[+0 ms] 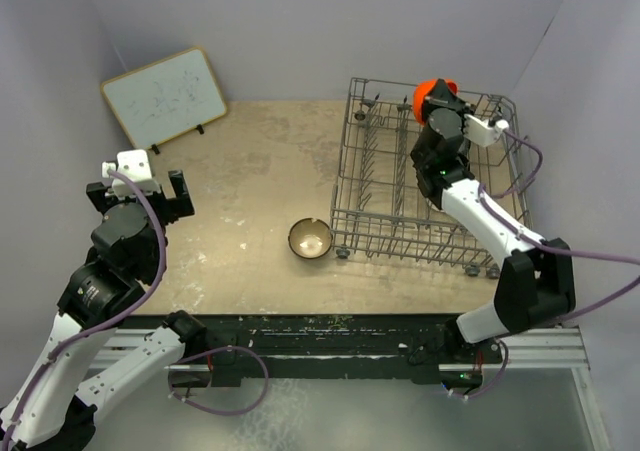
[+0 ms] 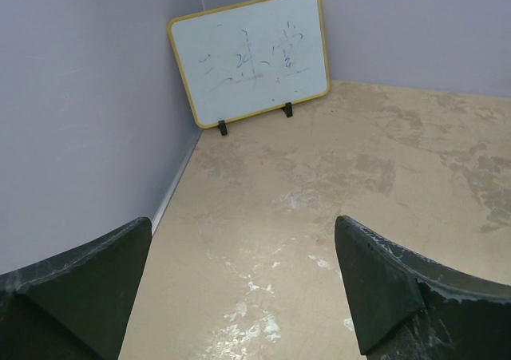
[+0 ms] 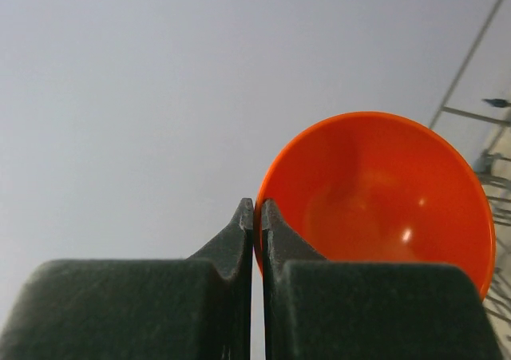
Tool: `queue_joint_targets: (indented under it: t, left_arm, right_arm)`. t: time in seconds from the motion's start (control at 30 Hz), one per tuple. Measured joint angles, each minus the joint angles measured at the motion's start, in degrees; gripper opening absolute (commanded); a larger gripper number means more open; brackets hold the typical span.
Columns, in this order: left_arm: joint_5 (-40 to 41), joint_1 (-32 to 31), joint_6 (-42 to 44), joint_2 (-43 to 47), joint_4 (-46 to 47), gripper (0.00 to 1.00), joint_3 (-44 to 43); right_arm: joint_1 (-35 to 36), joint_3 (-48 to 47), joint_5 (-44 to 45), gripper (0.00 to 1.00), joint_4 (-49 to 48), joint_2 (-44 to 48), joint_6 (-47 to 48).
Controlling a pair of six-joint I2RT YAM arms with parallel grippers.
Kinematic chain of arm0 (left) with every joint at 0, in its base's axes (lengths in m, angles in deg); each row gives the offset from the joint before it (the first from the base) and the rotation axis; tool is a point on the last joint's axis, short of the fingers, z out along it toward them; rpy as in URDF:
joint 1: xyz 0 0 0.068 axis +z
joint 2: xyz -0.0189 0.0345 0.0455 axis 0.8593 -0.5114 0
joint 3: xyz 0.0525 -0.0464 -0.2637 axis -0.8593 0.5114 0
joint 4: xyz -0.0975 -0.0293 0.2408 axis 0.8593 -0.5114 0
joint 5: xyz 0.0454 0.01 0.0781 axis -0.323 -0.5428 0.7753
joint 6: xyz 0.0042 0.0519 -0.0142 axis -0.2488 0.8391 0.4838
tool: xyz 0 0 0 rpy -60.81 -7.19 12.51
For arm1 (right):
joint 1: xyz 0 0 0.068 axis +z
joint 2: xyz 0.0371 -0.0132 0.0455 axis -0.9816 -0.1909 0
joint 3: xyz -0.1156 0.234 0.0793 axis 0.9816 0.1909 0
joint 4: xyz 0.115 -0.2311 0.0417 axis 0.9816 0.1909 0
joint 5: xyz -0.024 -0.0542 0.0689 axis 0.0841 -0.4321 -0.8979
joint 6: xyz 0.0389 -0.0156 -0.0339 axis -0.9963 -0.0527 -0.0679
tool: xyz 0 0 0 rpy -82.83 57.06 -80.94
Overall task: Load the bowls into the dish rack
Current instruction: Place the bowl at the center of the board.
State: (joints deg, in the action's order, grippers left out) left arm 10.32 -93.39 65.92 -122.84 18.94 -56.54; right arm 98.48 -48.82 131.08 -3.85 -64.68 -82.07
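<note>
**Two bowls in view, one held over the dish rack**

Two robot arms stand at the near edge of a tan table (image 1: 250, 171). On the right half of the table sits the dish rack (image 1: 385, 181), a large grey wire basket with upright tines.

The right arm reaches over the rack towards its far side. The right gripper (image 3: 254, 208) has its jaws almost together, pinching the rim of the orange-red bowl (image 3: 375, 200). From the wrist camera the bowl's glossy inside faces the lens, so it is turned up on edge. From above, the bowl shows at the rack's far rail; whether it touches the wires cannot be told.

A brown bowl (image 1: 310, 238) with a cream inside sits upright on the table, just beside the rack's near left corner.

The left arm is at the left side of the table, well apart from both bowls. The left gripper (image 2: 242, 224) has its jaws spread wide, with nothing between them. It points towards a small whiteboard (image 2: 251, 57) with a yellow frame, propped in the far left corner.
</note>
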Motion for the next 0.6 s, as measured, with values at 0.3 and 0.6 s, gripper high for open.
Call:
queue_joint_targets:
  t: [0.3,0.6]
  left_arm:
    - [0.0,0.0,1.0,-0.8,0.0,0.99,-0.8]
    - [0.0,0.0,1.4,-2.1,-0.1,0.99,-1.2]
  right_arm:
    - [1.4,-10.7,0.1,0.00,-5.3,-13.6,0.2]
    - [5.6,-20.6,0.6,0.00,-8.8,-26.3,-1.3]
